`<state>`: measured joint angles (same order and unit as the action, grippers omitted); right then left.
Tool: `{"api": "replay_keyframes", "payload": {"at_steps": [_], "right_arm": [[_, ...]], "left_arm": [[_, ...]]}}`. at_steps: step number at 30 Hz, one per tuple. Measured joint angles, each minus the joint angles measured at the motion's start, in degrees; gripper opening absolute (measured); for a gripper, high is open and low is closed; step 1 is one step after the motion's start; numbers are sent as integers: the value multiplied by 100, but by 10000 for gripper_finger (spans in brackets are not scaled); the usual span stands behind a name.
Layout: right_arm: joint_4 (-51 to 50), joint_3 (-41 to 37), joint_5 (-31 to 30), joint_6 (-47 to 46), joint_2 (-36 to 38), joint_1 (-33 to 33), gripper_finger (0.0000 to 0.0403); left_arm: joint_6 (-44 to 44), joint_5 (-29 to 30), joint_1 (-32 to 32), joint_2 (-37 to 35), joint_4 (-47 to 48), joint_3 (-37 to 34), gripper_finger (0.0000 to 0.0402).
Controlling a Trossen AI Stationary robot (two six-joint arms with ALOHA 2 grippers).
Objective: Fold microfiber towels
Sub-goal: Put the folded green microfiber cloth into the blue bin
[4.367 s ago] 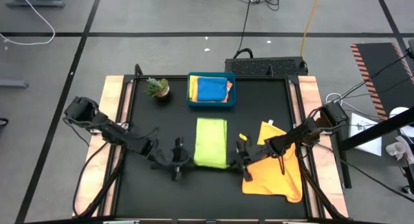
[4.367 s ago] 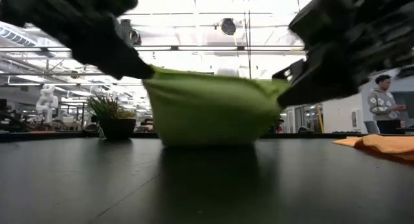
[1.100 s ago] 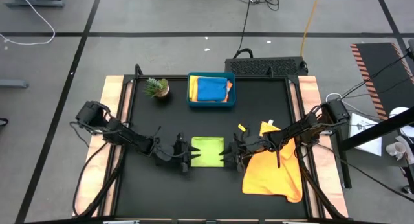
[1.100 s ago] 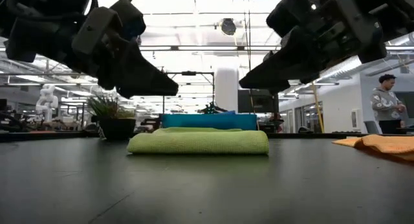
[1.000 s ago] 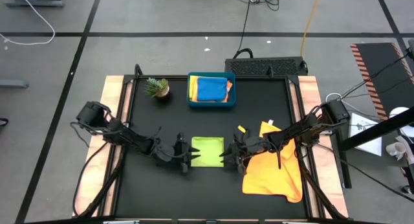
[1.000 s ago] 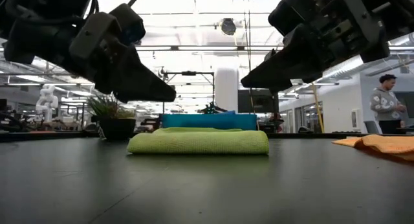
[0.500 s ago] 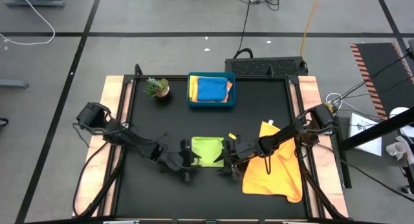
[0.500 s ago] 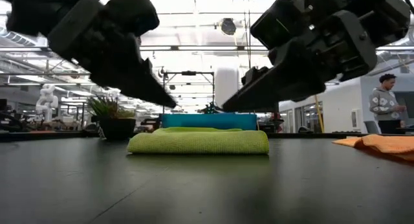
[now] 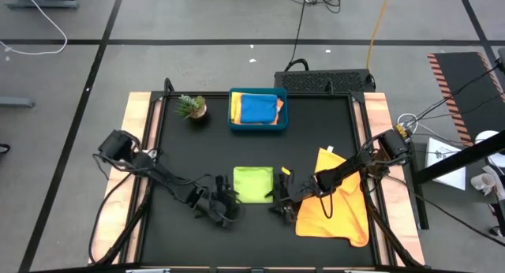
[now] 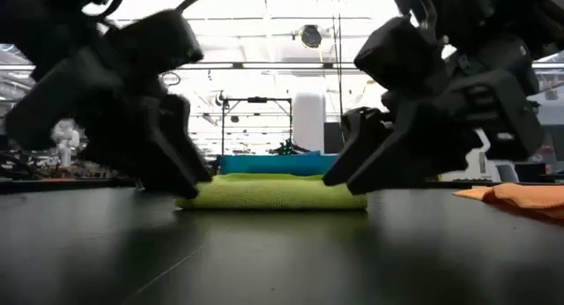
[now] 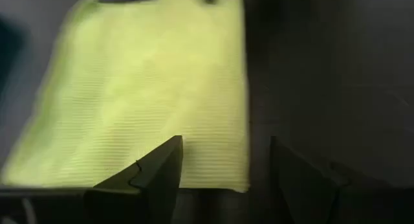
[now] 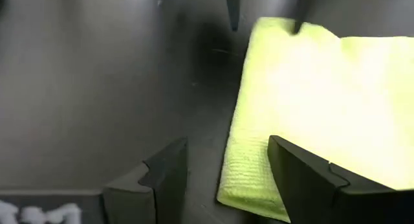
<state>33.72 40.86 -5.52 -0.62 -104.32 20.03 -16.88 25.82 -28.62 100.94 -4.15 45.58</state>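
the lime green towel (image 9: 253, 184) is soft and limp, best pinched at its near corners. left gripper (image 9: 227, 209) and right gripper (image 9: 275, 203) flank it, jaws open.

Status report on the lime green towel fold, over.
Left gripper and right gripper open, low at the near corners. Folded lime green microfiber towel flat on the black table, unheld. Nothing in the way.

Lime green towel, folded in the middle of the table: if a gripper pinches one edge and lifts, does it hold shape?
Probably not. The lime green towel looks like thin, soft cloth lying in flat stacked layers, so the fold would likely droop open. It seems light, and its ribbed weave may drag rather than slide on the table.
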Motion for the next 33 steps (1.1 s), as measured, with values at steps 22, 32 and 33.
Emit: {"api": "replay_keyframes", "payload": {"at_steps": [22, 32, 33], "right_arm": [[-487, 2, -1085, 427, -71, -17, 203], [-620, 2, -1099, 647, -67, -15, 145], [-627, 2, -1098, 646, -67, -15, 132]], "left_arm": [[905, 255, -39, 478, -335, 0, 237], [1028, 306, -44, 444, -464, -6, 237], [1067, 302, -44, 436, -511, -8, 237]]}}
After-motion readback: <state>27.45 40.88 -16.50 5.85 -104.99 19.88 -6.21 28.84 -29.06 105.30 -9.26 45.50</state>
